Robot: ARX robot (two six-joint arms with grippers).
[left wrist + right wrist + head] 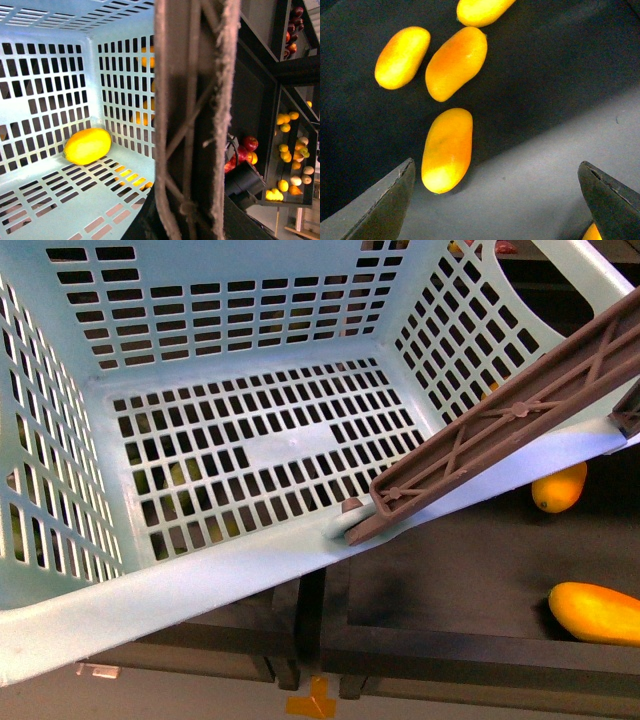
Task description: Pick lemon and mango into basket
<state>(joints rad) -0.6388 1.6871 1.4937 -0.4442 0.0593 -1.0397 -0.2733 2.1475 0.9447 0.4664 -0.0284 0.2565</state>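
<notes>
The pale turquoise basket (200, 580) fills most of the front view, tilted, with its brown-grey handle (500, 425) slanting across its right side. In the left wrist view the small yellow lemon (87, 146) lies on the basket's slotted floor near a corner. My left gripper (187, 227) is shut on the basket's handle (192, 115). My right gripper (497, 200) hangs open over a dark surface, and the nearest mango (447, 149) lies just beyond its fingers (385, 205), nearer this one. Three more mangoes (456, 62) lie further off. Two mangoes (560, 488) show right of the basket.
Black crate frames (450, 640) stand under and right of the basket. Shelves with red apples (245, 150) and small yellow fruit (287, 150) show in the left wrist view. Orange fruit (145, 57) shows through the basket's slotted wall. Orange tape (310, 702) marks the floor.
</notes>
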